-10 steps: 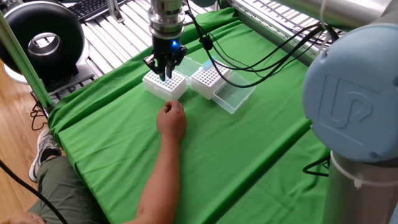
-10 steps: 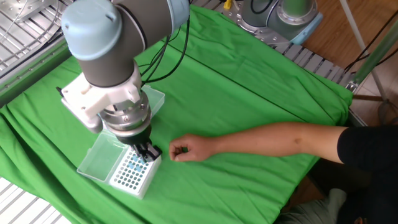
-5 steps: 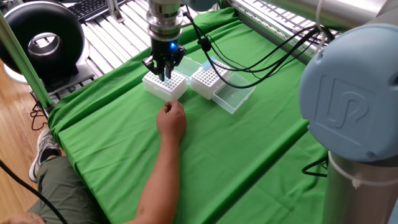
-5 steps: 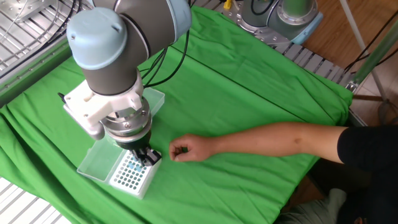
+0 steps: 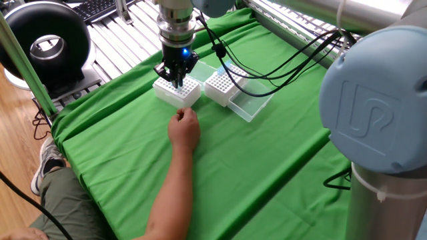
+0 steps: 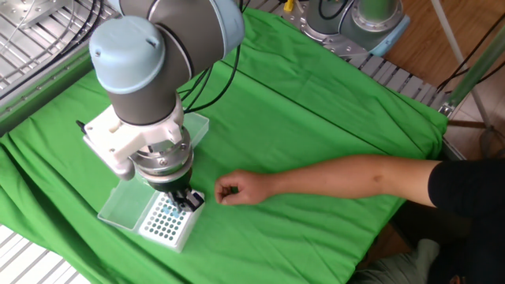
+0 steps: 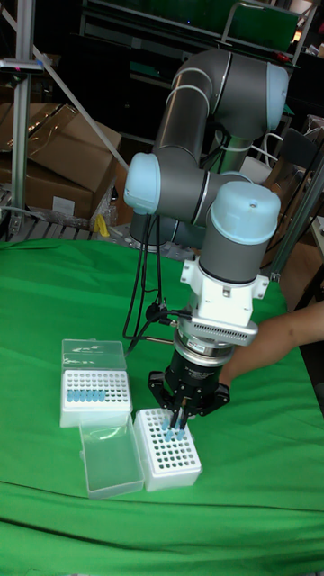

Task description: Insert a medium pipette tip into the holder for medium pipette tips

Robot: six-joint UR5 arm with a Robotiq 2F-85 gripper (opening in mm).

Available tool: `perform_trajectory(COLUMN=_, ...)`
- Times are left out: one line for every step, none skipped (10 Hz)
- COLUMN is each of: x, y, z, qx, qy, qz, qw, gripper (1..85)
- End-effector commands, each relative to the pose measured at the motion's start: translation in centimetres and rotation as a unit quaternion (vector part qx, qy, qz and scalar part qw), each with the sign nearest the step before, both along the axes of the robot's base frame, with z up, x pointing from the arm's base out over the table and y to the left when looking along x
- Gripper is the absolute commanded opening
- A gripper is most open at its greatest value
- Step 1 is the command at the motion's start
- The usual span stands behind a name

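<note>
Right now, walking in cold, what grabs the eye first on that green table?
The big grey-and-blue robot arm, its gripper pressed down onto a white pipette tip holder. Then a person's bare hand resting on the green cloth right beside that holder.

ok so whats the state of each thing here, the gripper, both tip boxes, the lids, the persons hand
two-finger gripper: down over the near box, fingers close together around a blue tip
white tip box under the gripper: open, mostly empty holes
white tip box beside it: open, one row of blue tips
clear plastic lid: folded flat on the cloth
person's hand: resting on the green cloth, close to the near box
</note>
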State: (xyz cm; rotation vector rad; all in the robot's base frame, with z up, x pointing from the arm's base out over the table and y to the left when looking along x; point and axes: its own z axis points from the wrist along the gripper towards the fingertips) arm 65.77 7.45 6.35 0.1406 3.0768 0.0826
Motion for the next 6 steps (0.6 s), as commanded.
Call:
perform_trajectory(x=-0.5, y=-0.2, z=0.0, qx=-0.001, qy=0.009, qz=-0.012, qw=0.9999, gripper=6.3)
perform_trajectory(x=-0.8, y=-0.3, z=0.4, qx=-0.003, qy=0.016, qz=-0.014, qw=0.9998, gripper=3.0)
perform_trajectory(x=-1.3, y=-0.7, z=1.0, qx=-0.006, qy=0.025, qz=-0.014, qw=0.9996, gripper=1.0)
perform_trajectory(x=-1.5, y=-0.7, z=1.3, qx=-0.006, qy=0.028, qz=-0.014, qw=0.9995, gripper=1.0)
perform_trajectory(x=-1.7, y=-0.8, z=1.6, qx=-0.008, qy=0.029, qz=-0.013, qw=0.9995, gripper=1.0)
perform_trajectory(x=-2.0, y=-1.2, z=2.0, qx=-0.014, qy=0.035, qz=-0.01, qw=0.9993, gripper=1.0)
